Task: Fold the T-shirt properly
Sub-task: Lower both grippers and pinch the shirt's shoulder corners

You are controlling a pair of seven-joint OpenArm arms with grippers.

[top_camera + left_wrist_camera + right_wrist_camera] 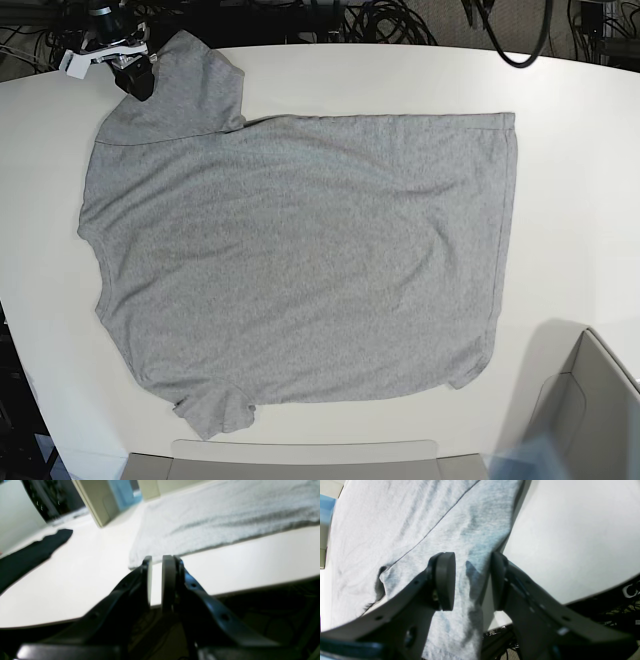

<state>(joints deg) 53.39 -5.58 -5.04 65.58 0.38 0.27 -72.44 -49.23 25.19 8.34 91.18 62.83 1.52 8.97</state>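
As it lies spread flat on the white table [570,180], the T-shirt [300,260] shows only its plain grey side. Its long axis runs across the base view: hem toward that view's right edge, shoulders and neck end toward its left. One sleeve [190,85] points to the top left corner, the other [215,410] to the bottom edge. No lettering is visible. Light wrinkles cross the body; the hem corner at lower right curls slightly.

Right gripper [472,580]: jaws part open, one pad over the cloth, the other just past the sleeve's edge, so the edge sits between them. Whether either pad touches the fabric cannot be told. In the base view this gripper [135,75] shows as a dark tip and white bracket beside the upper sleeve; the rest of the arm is cut off.

Left gripper [157,563]: jaws nearly together with a narrow gap, nothing between them. It sits over the table edge just short of a corner of the shirt, apart from it. That view is blurred. It cannot be found in the base view.

A dark strip [32,552] lies on the table well away from the shirt; too blurred to identify. A pale box [590,410] is cut off at the base view's lower right.
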